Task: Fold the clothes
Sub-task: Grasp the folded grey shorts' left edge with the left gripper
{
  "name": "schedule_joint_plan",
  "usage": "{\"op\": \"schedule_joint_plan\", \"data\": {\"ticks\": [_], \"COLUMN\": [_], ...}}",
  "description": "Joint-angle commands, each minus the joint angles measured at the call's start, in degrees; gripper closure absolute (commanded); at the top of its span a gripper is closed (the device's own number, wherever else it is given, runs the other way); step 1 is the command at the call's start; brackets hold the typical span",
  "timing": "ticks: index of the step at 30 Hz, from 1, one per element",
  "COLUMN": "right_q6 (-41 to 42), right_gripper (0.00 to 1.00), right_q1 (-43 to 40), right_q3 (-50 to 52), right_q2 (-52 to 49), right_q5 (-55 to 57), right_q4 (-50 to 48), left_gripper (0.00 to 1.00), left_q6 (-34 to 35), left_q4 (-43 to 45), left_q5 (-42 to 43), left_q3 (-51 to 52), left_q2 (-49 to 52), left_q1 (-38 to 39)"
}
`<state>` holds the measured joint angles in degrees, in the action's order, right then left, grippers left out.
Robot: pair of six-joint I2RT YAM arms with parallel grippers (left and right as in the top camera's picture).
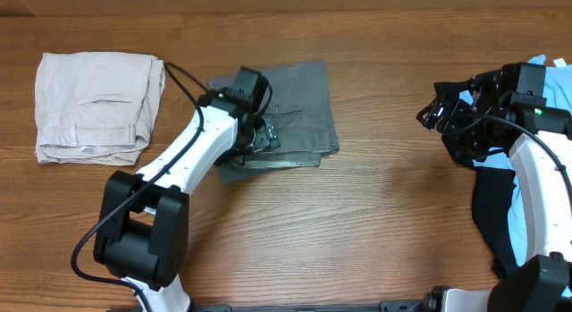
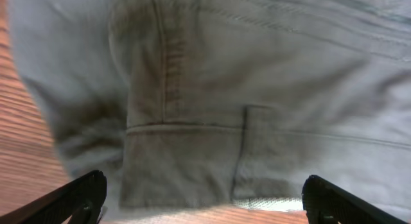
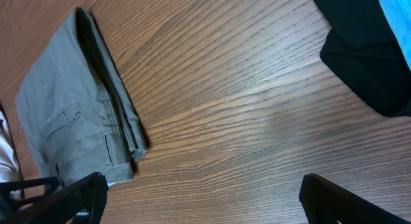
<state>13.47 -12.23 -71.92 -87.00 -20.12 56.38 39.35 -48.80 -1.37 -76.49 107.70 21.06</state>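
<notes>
The folded grey shorts (image 1: 299, 97) lie flat near the middle of the table's (image 1: 375, 223) far edge. The left gripper (image 1: 264, 135) hangs over them, spread wide, holding nothing. The right gripper (image 1: 436, 113) is wide and empty too, near the black garment (image 1: 492, 214) by the right edge.

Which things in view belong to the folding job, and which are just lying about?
Belongs to the job:
grey shorts, folded, mid-table
beige shorts, folded, at the left
black garment, heaped at the right
blue T-shirt, on that heap

Just there:
table
</notes>
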Motion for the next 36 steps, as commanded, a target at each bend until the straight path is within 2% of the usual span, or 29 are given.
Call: {"op": "schedule_joint_plan", "data": {"ticks": [1, 6, 13, 36], "right_q6": [0.02, 0.02, 0.02, 0.02], "right_gripper": [0.0, 0.0, 0.0, 0.0], "right_q1": [0.04, 0.04, 0.04, 0.04], "right_q3": [-0.37, -0.37, -0.37, -0.37], "right_q2": [0.11, 0.11, 0.11, 0.11], "right_q5": [0.17, 0.17, 0.17, 0.17], "right_q4": [-0.33, -0.33, -0.33, -0.33], "left_gripper": [0.0, 0.0, 0.0, 0.0], "left_q6": [7.23, 7.06, 7.3, 9.09], "left_q4": [2.6, 2.29, -0.2, 11.17], "left_q5": [2.01, 3.52, -0.57, -2.05], "left_q3": [1.99, 1.99, 2.67, 11.85], "left_q2": [0.28, 0.28, 0.28, 0.31], "left_q1": [-2.16, -4.17, -4.55, -2.97]}}
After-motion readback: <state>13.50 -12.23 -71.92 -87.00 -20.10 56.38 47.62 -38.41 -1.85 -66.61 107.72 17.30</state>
